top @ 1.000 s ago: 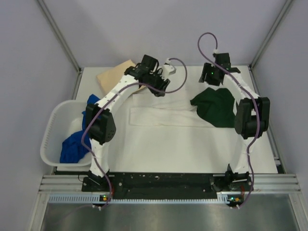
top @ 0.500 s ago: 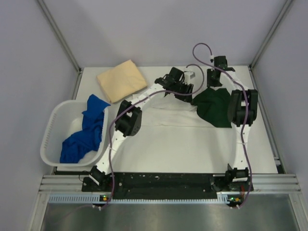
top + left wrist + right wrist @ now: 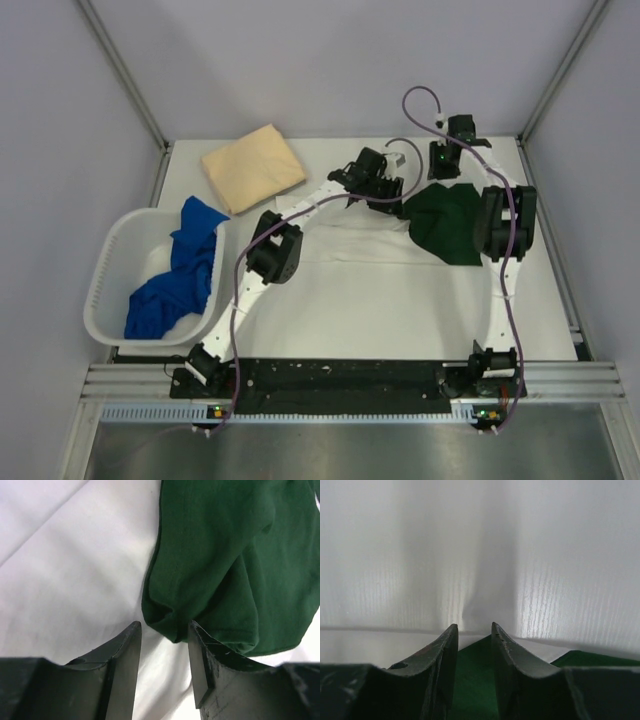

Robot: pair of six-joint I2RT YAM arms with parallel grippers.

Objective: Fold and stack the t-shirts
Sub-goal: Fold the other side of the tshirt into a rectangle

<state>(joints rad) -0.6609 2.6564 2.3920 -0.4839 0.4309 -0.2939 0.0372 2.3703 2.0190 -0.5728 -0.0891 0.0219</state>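
By green sleeve (image 3: pixel 225 555), left jaws apart.

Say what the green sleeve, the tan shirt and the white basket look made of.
Green sleeve: matte knit cloth, likely cotton jersey; soft folds, stitched hem. Tan shirt: similar soft matte fabric, folded flat. White basket: seemingly rigid, smooth plastic; moulded rounded rim.

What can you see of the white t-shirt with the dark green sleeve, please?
The white t-shirt lies flat on the table, a soft, wrinkled, folded band. Its dark green sleeve bunches in creased folds at the right end. The left gripper hangs open over the sleeve's hem corner; the right gripper sits at the sleeve's far edge, contact unclear.
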